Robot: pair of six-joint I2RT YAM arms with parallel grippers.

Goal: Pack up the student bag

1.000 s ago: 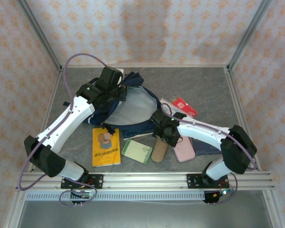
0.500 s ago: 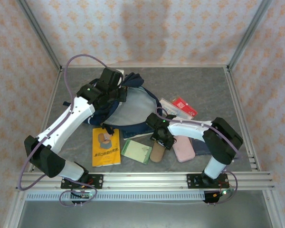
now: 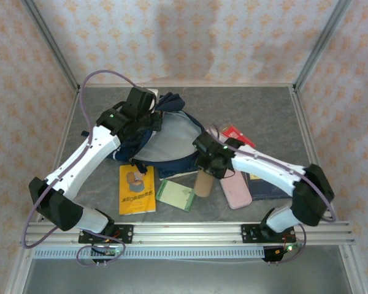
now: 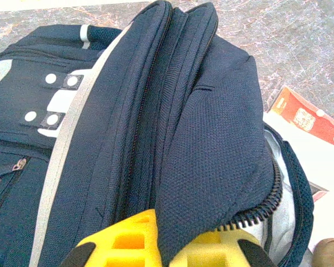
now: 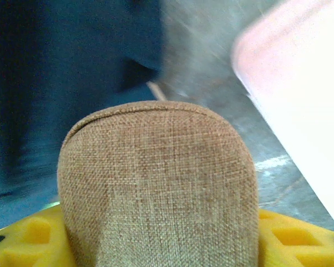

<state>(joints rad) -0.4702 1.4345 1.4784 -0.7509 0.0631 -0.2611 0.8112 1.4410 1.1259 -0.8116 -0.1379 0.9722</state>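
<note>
Left end effector (image 4: 167, 246) on navy, white-striped student bag (image 4: 211, 139), grey-lined mouth agape.

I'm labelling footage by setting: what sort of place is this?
Probably a robot test booth: patterned walls on metal posts, two arms bolted to a rail, a backpack and books laid out.

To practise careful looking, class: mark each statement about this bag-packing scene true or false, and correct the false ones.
1. The left claw grips the student bag by its fabric. True.
2. The right claw holds the yellow book. False: it holds the brown pouch.
3. The yellow book lies inside the student bag. False: it lies on the table beside it.
4. The pink case lies on the table. True.
</note>
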